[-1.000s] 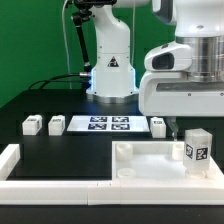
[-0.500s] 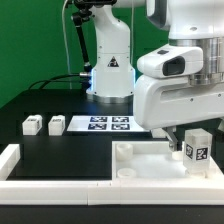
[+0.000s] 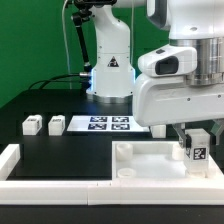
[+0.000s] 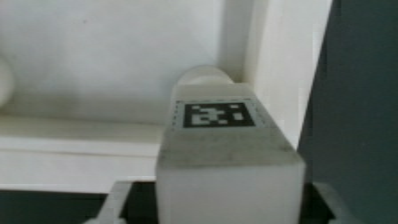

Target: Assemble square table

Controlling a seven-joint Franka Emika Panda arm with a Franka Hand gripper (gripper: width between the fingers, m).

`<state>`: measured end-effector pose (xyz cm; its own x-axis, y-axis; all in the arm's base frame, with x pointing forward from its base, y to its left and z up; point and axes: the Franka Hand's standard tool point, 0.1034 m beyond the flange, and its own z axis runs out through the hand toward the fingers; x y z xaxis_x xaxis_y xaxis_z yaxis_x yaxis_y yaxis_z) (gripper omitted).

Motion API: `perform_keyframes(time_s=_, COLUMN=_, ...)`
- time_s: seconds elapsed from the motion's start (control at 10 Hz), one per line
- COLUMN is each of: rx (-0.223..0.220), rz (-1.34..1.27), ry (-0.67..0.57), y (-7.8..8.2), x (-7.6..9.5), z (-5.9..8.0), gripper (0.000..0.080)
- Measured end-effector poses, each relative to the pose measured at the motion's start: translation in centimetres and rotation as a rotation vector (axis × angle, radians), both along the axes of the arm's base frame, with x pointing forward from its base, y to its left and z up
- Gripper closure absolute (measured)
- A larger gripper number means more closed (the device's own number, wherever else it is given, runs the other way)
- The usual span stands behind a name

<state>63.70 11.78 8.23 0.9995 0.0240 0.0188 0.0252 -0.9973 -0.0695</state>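
Now that my gripper (image 3: 197, 139) has closed around the leg (image 3: 197, 150) standing on the slab (image 3: 140, 161), at the tabletop's near corner on the exterior view's right, I cannot tell whether it grips yet; three spare legs (image 3: 32, 125) wait farther back.

The marker board (image 3: 100, 124) lay flat on the black tabletop (image 3: 70, 152), toward its far side. A low white border rail (image 3: 50, 184) ran along the near edge. A black cable (image 3: 45, 82) trailed behind.

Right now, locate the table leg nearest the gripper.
The leg stands at the exterior view's right, between the fingers, at the right end of the tabletop.
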Motion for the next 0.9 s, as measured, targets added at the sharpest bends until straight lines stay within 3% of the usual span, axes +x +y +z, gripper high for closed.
perform_keyframes(time_s=0.3, rx=0.055, rz=-0.412, ry=0.044, y=-0.75, x=0.1, z=-0.01, gripper=0.0509)
perform_keyframes(time_s=0.9, rx=0.058, rz=-1.021, ry=0.107, y=-1.08, x=-0.13, z=-0.26, gripper=0.0509)
